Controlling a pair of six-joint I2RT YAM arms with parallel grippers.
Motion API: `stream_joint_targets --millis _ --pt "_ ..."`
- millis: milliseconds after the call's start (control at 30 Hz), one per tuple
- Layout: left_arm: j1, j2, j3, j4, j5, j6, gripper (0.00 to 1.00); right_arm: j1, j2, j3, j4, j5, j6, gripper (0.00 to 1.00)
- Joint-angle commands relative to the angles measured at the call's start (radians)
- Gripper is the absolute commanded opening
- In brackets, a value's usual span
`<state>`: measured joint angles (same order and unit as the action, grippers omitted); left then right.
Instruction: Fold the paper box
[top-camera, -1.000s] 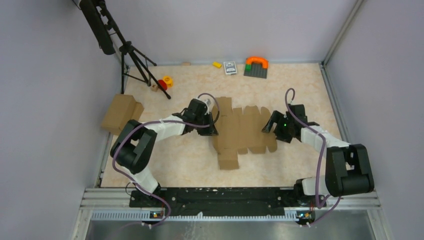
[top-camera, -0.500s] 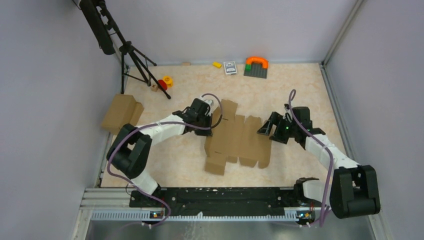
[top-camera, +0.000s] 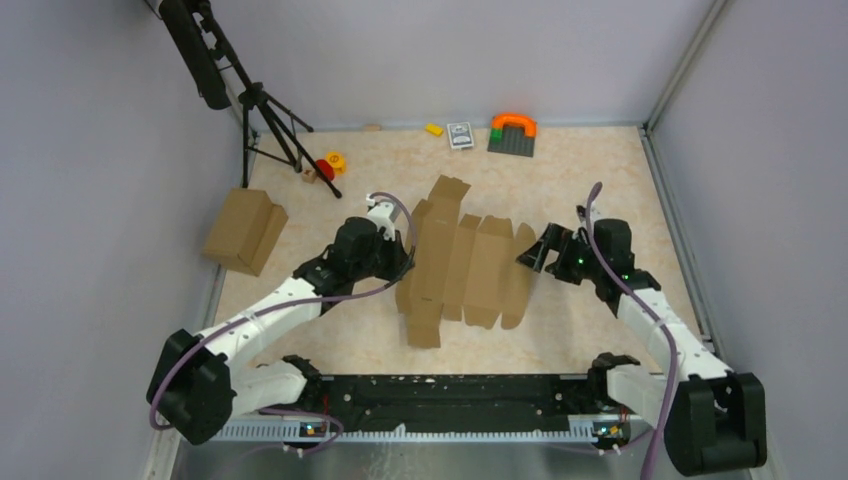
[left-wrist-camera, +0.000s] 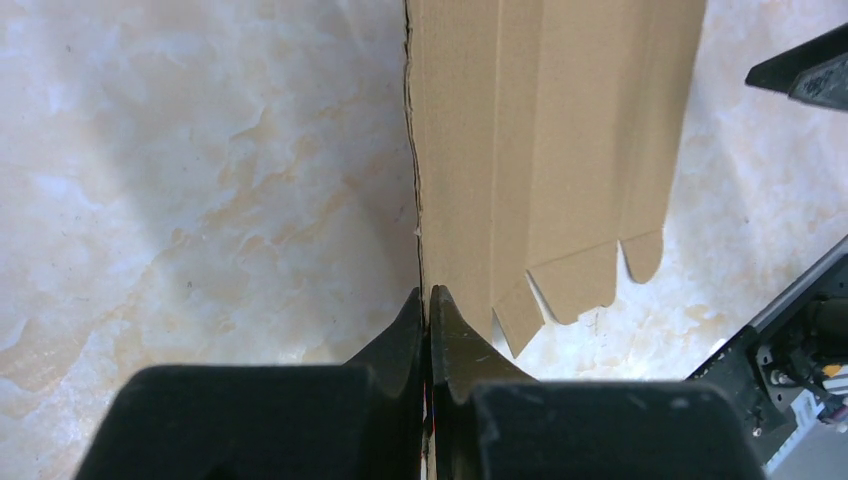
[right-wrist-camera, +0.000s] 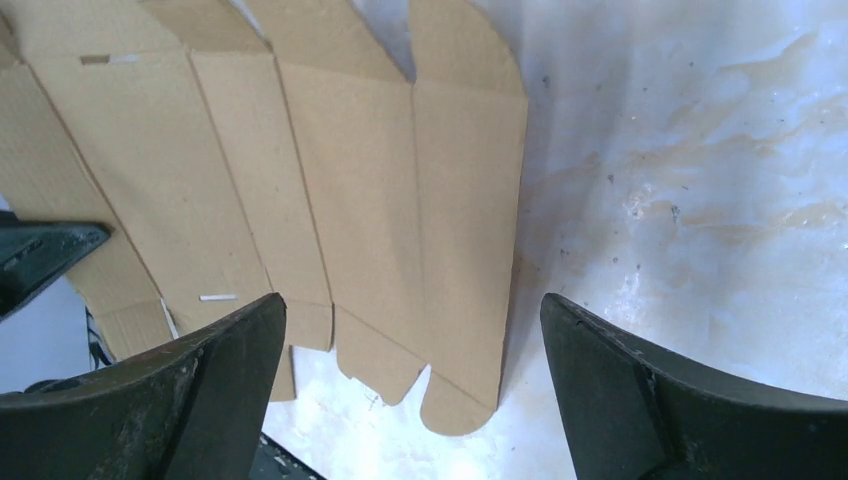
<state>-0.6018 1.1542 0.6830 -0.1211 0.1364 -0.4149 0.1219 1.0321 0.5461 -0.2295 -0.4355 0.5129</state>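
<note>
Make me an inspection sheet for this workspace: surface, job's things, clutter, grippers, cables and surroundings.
Surface: marbled beige table, faint dark specks.
Job's things: paper box, an unfolded flat sheet with flaps, mid-table, left side apparently lifted.
Clutter: brown carton at left; tripod and red-yellow toy pieces far left; yellow block, card pack and grey plate with orange arch along the far edge.
Grippers: left gripper, fingers shut on the sheet's left edge; right gripper, fingers open beside its right edge, holding nothing.
Cables: left purple cable and right purple cable, looping free at the wrists.
Surroundings: grey walls; metal rail at the near edge.
</note>
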Motion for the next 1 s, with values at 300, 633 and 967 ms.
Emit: stream_joint_targets --millis 300,633,967 --pt "0.005 -0.008 -0.029 0.099 0.035 -0.014 0.00 0.003 0.053 -0.173 0.308 -0.093 0.047 0.97" --pt "0.004 0.125 0.004 0.079 0.039 -0.019 0.00 0.004 0.219 -0.162 0.469 -0.238 0.097 0.62" --pt "0.008 0.343 0.138 -0.061 0.070 -0.057 0.00 0.004 0.101 -0.099 0.375 -0.397 0.112 0.19"
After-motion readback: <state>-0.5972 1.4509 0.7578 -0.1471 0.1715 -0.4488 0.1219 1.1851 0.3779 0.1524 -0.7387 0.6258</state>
